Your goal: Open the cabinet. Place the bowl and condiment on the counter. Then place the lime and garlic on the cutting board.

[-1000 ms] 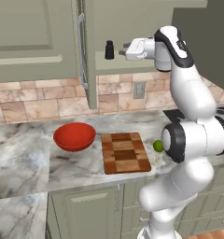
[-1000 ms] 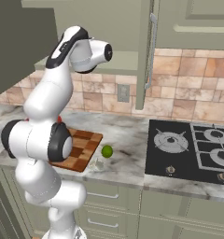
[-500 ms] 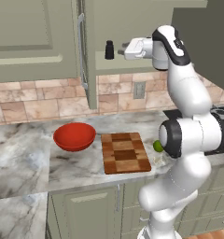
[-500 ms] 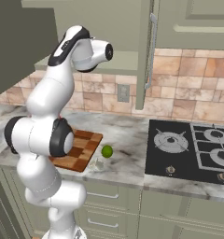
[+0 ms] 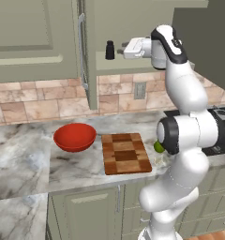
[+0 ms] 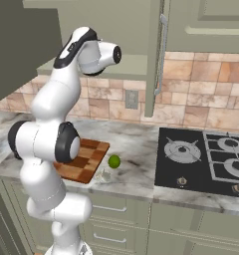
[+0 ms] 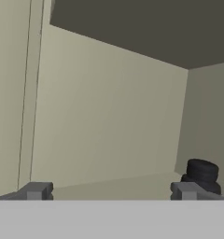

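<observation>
The white robot arm reaches up into the open cabinet, with its hand spread as wide as it goes and holding nothing. Over the last second little has changed: the arm has only straightened a touch and the hand has stayed at shelf height, level and aimed into the cabinet, with the fingers just as far apart as before. In the hand view the two dark fingertips stand at the bottom edge, and the small black bottle rises just behind the right-hand one, off to that side instead of between them. From the left base view the bottle stands on the shelf just ahead of the hand, close but apparently not touching. Far below the hand, on the marble surface, sit the red bowl and, beside it, the checked wooden board. The lime lies on the surface just off the board's stove-side edge, with a pale lump that may be the garlic next to it; it is too small to be sure. Judging from this, the cabinet and bowl steps look done, and the bottle is the step in hand. The hand likely needs to shift sideways to centre the bottle before closing.
</observation>
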Robot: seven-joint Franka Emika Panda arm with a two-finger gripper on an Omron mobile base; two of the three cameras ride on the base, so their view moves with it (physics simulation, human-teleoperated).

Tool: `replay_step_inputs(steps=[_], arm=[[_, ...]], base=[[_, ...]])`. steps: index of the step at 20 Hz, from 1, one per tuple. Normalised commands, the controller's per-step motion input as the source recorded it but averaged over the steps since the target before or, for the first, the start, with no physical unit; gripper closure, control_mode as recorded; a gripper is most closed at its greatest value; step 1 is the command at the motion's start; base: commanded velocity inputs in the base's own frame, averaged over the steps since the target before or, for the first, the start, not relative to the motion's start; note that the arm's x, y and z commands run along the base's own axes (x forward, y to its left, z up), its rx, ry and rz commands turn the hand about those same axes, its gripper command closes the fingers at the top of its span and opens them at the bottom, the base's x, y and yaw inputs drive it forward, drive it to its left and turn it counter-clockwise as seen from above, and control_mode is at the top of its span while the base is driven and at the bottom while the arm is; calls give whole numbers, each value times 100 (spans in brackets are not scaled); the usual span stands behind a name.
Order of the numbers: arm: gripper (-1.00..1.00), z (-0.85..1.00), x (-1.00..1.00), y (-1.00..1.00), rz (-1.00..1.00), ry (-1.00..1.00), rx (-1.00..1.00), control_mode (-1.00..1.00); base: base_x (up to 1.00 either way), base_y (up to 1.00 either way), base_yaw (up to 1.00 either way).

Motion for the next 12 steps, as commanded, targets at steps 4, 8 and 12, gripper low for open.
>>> replay_step_inputs(steps=[4, 8, 12], arm=[[-100, -1, 14, 0, 0, 0, 0, -100], [-100, -1, 14, 0, 0, 0, 0, -100], [-100, -2, 14, 0, 0, 0, 0, -100]], base=[[0, 0, 0], [0, 0, 0], [0, 0, 0]])
